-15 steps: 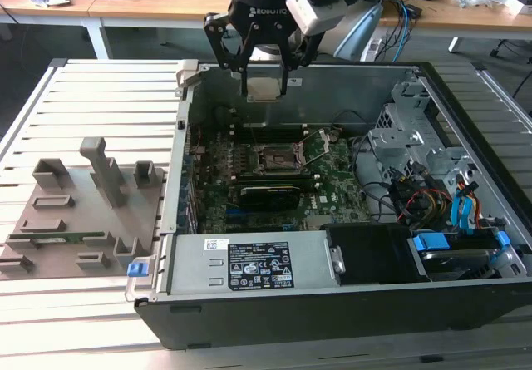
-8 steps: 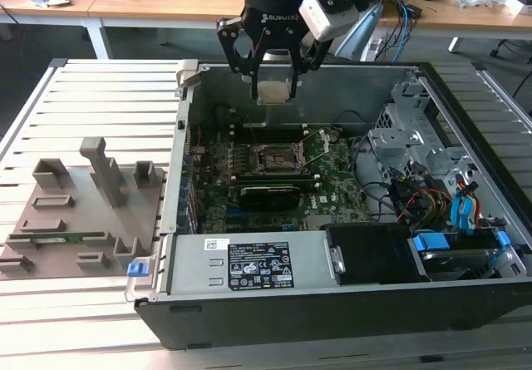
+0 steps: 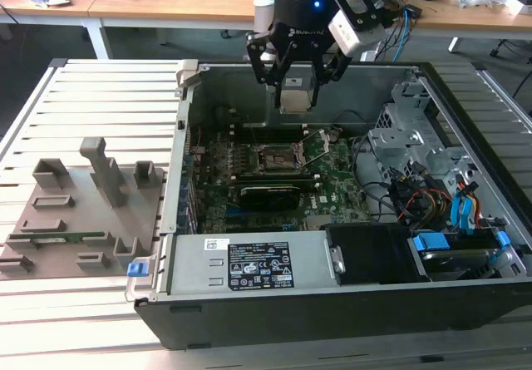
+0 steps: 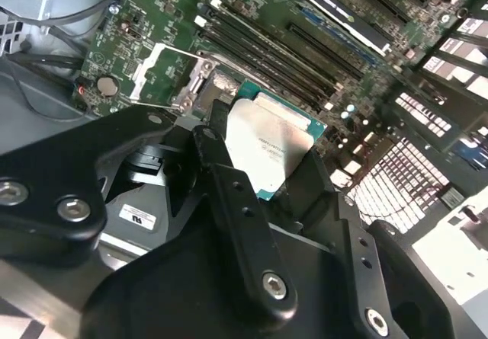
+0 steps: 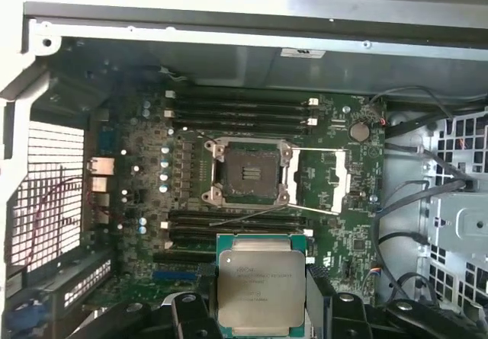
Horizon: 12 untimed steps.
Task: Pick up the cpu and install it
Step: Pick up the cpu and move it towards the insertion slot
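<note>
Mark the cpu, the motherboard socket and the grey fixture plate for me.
cpu point(image 5: 261, 286): first wrist view, middle of its metal top.
socket point(image 5: 248, 173): first wrist view, centre of its dark contact area.
grey fixture plate point(image 3: 87, 216): exterior view, bare flat part of its base.

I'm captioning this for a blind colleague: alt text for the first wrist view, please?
The gripper holds the cpu, metal top toward the camera, over the motherboard inside the computer case. Beyond it the socket lies empty, its frame swung open.

White label point(image 3: 259, 265) on power supply point(image 3: 312, 262), faint print on cpu point(image 5: 261, 282): neither legible.
</note>
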Tool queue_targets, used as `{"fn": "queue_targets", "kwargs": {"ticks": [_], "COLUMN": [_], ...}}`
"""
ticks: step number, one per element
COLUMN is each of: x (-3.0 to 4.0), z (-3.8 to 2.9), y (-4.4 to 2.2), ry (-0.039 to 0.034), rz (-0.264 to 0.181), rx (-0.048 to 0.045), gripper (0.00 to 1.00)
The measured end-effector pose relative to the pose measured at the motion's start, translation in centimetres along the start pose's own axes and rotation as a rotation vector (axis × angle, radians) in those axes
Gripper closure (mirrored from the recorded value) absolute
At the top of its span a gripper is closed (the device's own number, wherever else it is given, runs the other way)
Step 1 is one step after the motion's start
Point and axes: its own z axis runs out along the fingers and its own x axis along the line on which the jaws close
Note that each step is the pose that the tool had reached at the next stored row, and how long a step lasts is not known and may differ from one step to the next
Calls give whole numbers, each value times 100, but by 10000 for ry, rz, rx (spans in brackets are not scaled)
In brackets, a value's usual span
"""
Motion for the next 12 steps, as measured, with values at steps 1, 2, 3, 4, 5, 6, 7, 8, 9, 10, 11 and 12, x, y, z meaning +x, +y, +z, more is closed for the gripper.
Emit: {"fn": "queue_targets", "kwargs": {"ticks": [1,2,3,4,5,6,7,8,9,10,11,12], "x": [-14,-32,-64,-93,-111,-122,-129,-130,-130,-131,-134,-135], "z": [10,26,56,83,103,121,162,195,236,270,304,324], "y": [1,2,5,7,9,11,18,27,40,82,154,164], "ry": [3,6,13,18,21,23,25,25,25,25,25,25], "rz": [0,0,0,-1,0,0,0,1,0,0,-1,-2], "rx": [0,1,-1,-1,-2,-2,0,0,-1,-1,5,4], "gripper": [45,45,45,45,45,45,45,45,45,45,45,45]}}
